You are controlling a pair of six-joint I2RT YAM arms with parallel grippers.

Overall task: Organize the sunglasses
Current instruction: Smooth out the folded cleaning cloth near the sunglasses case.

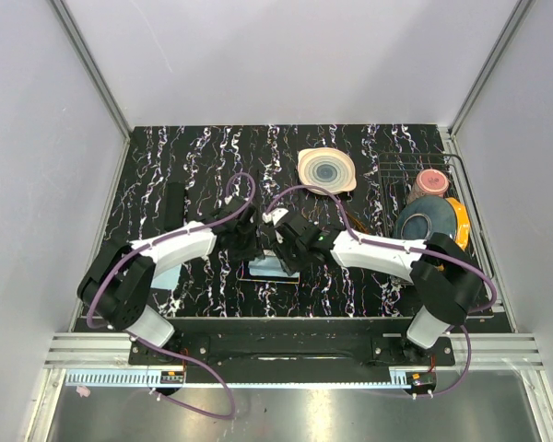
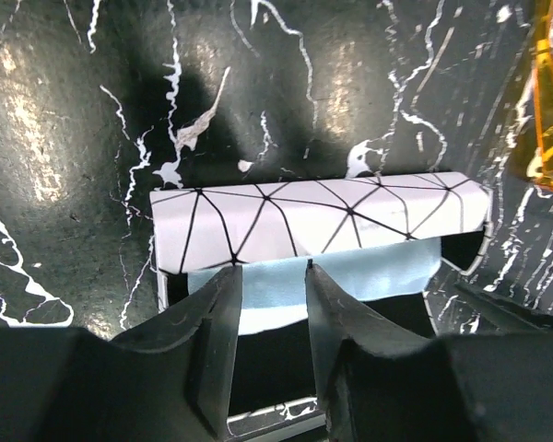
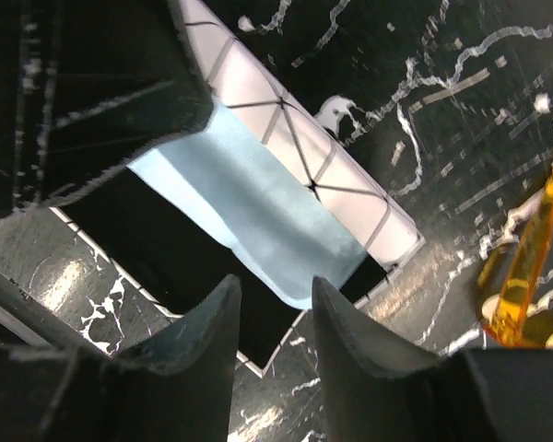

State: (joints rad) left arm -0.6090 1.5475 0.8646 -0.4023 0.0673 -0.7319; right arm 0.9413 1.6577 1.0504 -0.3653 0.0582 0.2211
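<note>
Open white oblong box (image 2: 323, 221), black-lined, on black marbled table (image 2: 74, 138). Its pale blue cloth (image 2: 369, 272) is exposed, probably as bedding. The translucent amber sunglasses (image 2: 548, 120) lie outside at its 2 o'clock, unheld. Over the box mouth, left gripper (image 2: 272, 276) and right gripper (image 3: 275, 285) are part-spread, gripping nothing.

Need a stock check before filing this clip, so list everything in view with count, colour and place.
sunglasses: one, amber, on the table by one end of the box, partly seen
box: one, white with black lines, open, table centre
cloth: one, light blue, in the box
case: one, black, flat, table's left
bowl: one, cream with blue rings, far centre
rack: one, wire, right side
cup: one, pink, in the rack
blue plate: one, dark, in the rack
orange plate: one, in the rack
table: one, black, white veins
left gripper: one, black, open, over the box
right gripper: one, black, open, over the box
</note>
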